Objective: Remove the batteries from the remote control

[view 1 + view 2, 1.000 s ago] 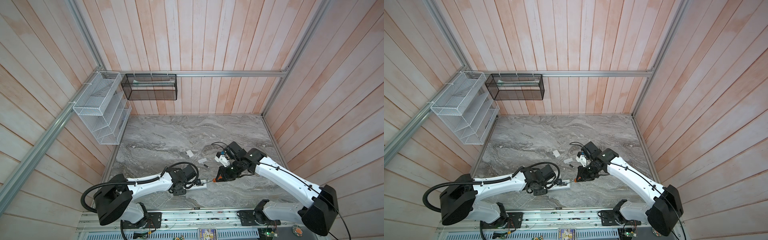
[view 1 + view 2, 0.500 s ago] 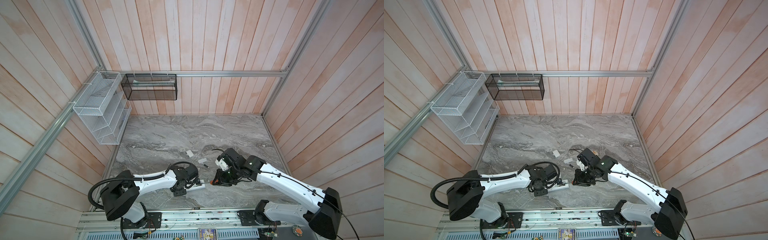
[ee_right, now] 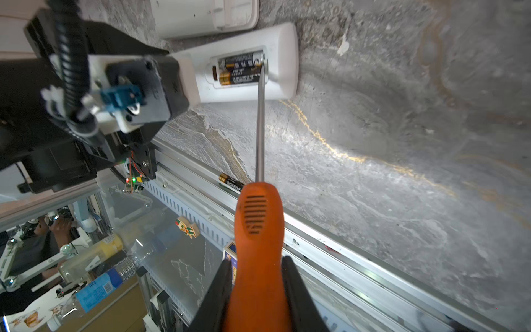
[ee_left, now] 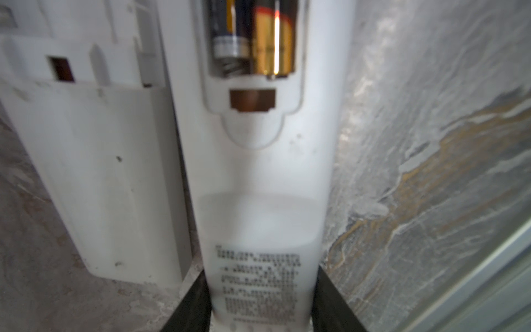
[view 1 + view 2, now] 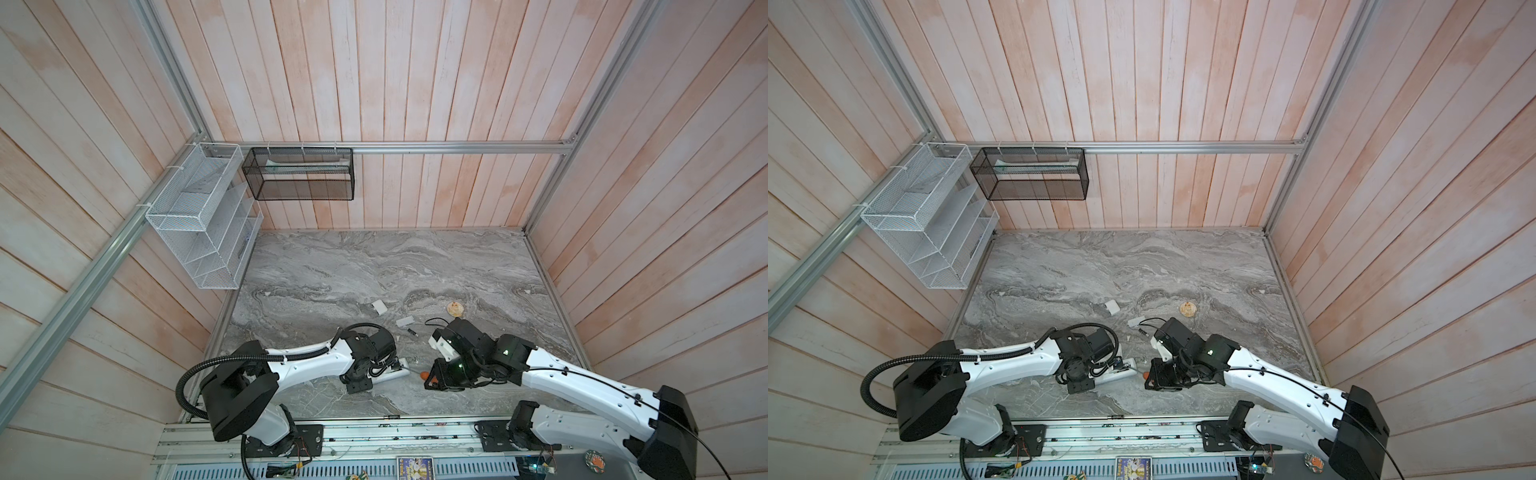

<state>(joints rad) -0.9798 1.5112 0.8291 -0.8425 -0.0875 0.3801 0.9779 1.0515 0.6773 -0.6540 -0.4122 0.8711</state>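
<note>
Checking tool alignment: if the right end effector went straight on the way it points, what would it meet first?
Probably the batteries in the remote: the tip of the held screwdriver sits at their end, though contact is unclear.

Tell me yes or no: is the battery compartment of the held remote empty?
No: two batteries lie side by side inside the opened remote control, plain in the right wrist view.
</note>
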